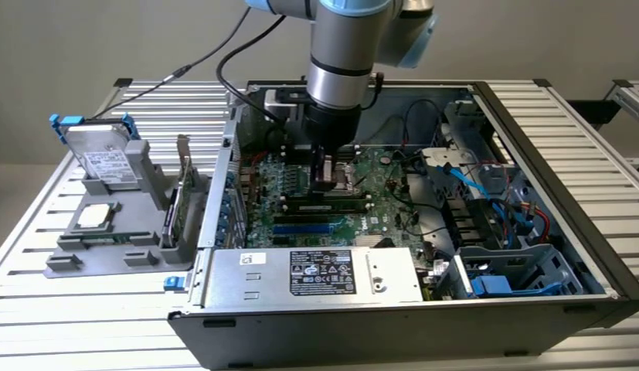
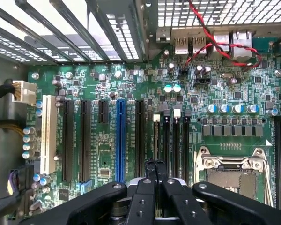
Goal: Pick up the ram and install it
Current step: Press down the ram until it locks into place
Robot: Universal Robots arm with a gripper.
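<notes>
In the exterior view, the arm reaches down into an open computer case (image 1: 566, 309) that lies on a slatted metal table (image 1: 82, 309). The gripper (image 1: 324, 184) hangs directly over the motherboard (image 1: 386, 182), its black fingers pressed together. Just under the fingertips, the ram (image 1: 321, 205) lies lengthwise in a memory slot, a dark stick running across the board toward the exterior view's right, with a black slot and then a blue one on the side nearer the power supply (image 1: 314, 272). The fingertips meet the stick's upper edge near its middle. Outside the case, on the exterior view's left, a grey fixture (image 1: 103, 232) holds a hard drive (image 1: 100, 158), a square silver processor (image 1: 96, 216) and an upright green card (image 1: 178, 202).

In the wrist view, the gripper (image 2: 154, 165) shows its fingers together, the tips set on the thin edge of the ram (image 2: 156, 136), which stands seated in its slot among the black memory slots (image 2: 176, 140). The empty processor socket (image 2: 234, 176) sits to one side, a blue expansion slot (image 2: 120, 140) to the other.
</notes>
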